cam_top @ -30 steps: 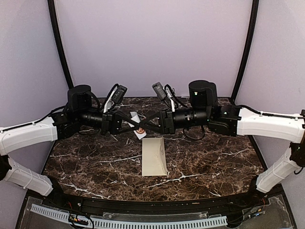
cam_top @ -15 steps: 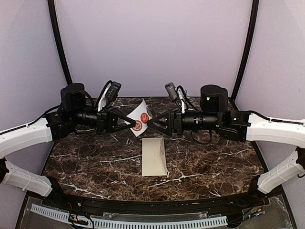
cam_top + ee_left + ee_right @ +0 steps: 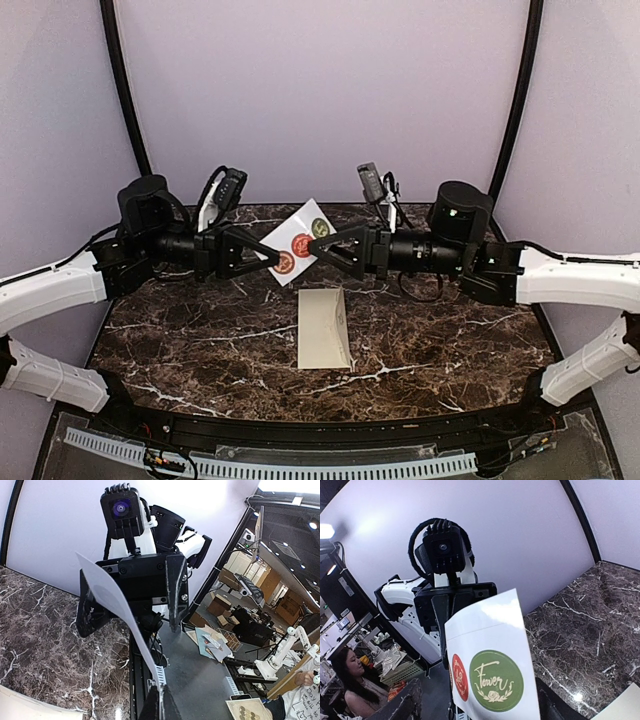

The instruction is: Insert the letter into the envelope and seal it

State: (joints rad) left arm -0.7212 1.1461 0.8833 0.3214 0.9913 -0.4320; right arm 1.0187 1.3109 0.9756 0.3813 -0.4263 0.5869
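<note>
The cream envelope (image 3: 325, 328) lies flat on the marble table, lengthwise, in front of both grippers; a corner of it shows in the left wrist view (image 3: 20, 712) and in the right wrist view (image 3: 625, 707). The letter is out of view. My left gripper (image 3: 272, 256) (image 3: 160, 692) is shut on the lower end of a white sticker strip (image 3: 298, 240) (image 3: 115, 605) held in the air above the table's back. The strip carries a green sticker (image 3: 496, 680) and red ones. My right gripper (image 3: 322, 248) (image 3: 480, 706) faces it, open, its fingers standing either side of the strip.
The dark marble table (image 3: 450, 330) ends at a black front rail with a white slotted strip (image 3: 270, 462). Lilac walls and two black curved poles (image 3: 125, 95) close in the back. Both white arms reach in from the sides.
The right gripper has opened and drawn back to the right. Both grippers have risen, and the left one has lifted the sticker strip higher, so that more of it shows.
</note>
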